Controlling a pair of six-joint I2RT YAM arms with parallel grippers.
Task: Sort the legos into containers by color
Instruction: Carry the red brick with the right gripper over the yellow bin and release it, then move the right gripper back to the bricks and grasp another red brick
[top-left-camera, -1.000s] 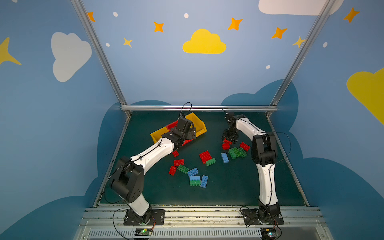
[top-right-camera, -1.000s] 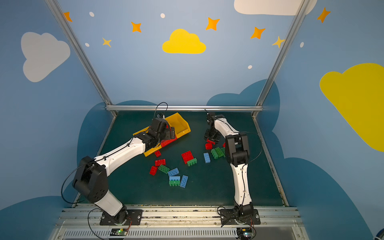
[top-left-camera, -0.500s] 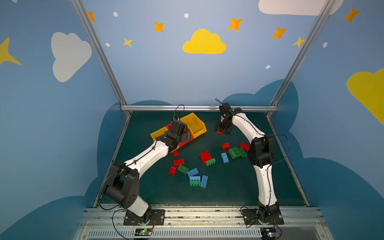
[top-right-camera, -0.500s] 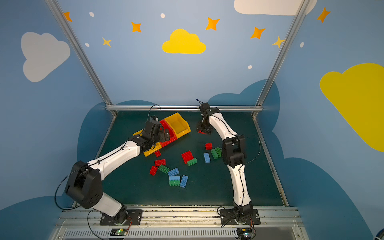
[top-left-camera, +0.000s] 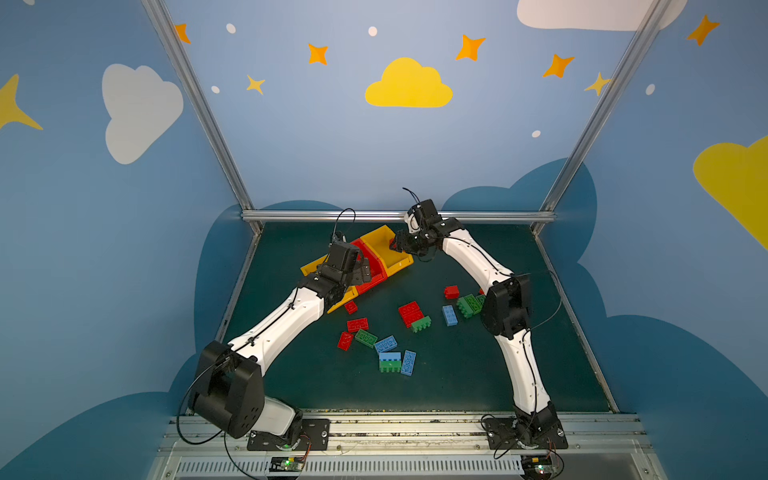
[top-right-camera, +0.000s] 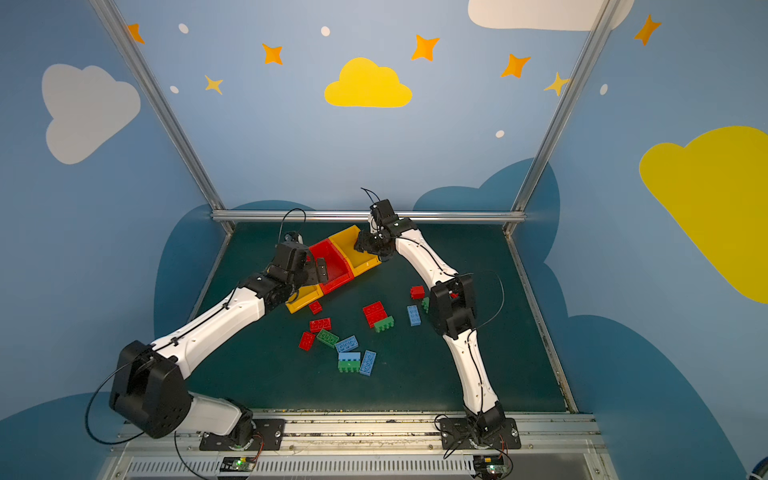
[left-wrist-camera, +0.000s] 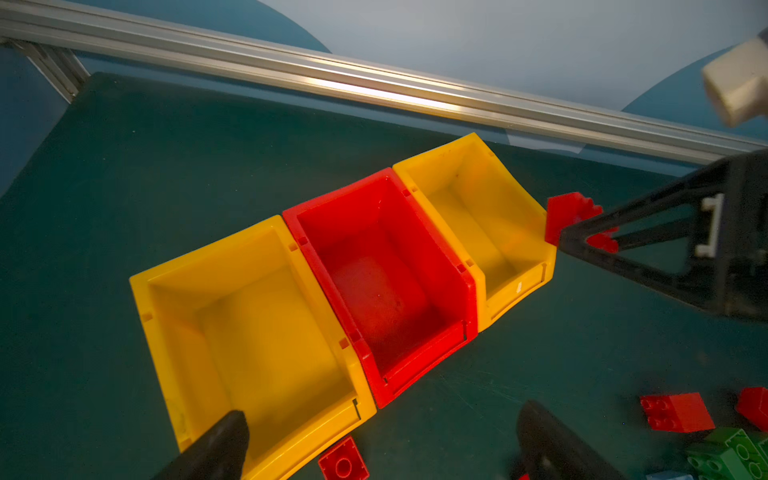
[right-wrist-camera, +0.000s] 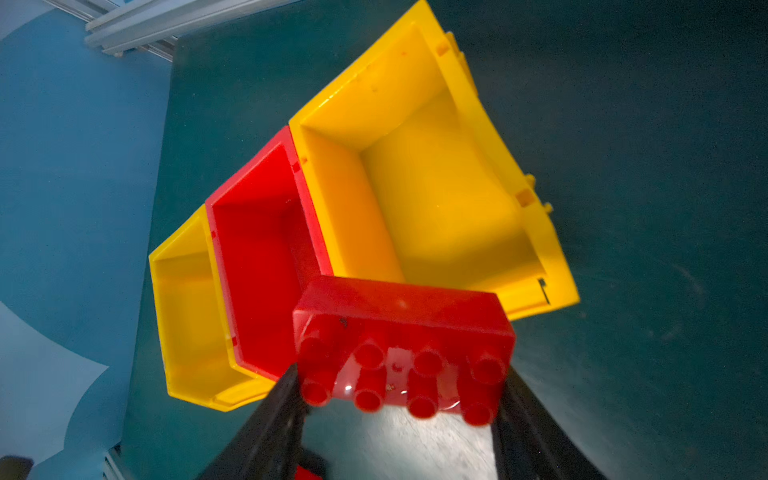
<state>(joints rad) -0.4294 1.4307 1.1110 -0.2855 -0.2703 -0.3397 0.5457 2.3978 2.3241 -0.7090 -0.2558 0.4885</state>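
Blue walls with painted clouds and orange stars all round, dark green mat (top-left-camera: 457, 374) underneath. Three bins sat joined in a slanted row toward the back of it: near yellow bin (left-wrist-camera: 174, 316), red bin (left-wrist-camera: 436, 249) in the middle, far yellow bin (left-wrist-camera: 505, 183) at the other end.

So the right gripper (right-wrist-camera: 399, 386) was clamped on a red 2x4 brick (right-wrist-camera: 401, 316), one finger on each short end, studs facing the wrist cam. From the left wrist cam that brick (left-wrist-camera: 567, 212) hung right at the outer wall of the far yellow bin, about rim level. Couldn't tell if it touched.

Meanwhile the left gripper (left-wrist-camera: 380, 434) was spread wide open, hovering over the front of the near yellow bin, one fingertip (left-wrist-camera: 220, 440) above its front wall.

Everything else lay loose on the mat in front of the bins, in both top views:
- a small red square (top-left-camera: 351, 306) just beside the near yellow bin
- two red bricks (top-left-camera: 357, 324), a green brick (top-left-camera: 365, 338) and a blue brick (top-left-camera: 385, 344) bunched close
- a blue and green pair (top-left-camera: 390, 357) pressed together, touching a long blue brick (top-left-camera: 408, 362)
- a big red block (top-left-camera: 410, 312) against a second green brick (top-left-camera: 421, 323)
- a lone blue brick (top-left-camera: 449, 314)
- a red cube (top-left-camera: 451, 291) and a green cluster (top-left-camera: 469, 304), partly hidden behind the right arm (top-left-camera: 505, 307)
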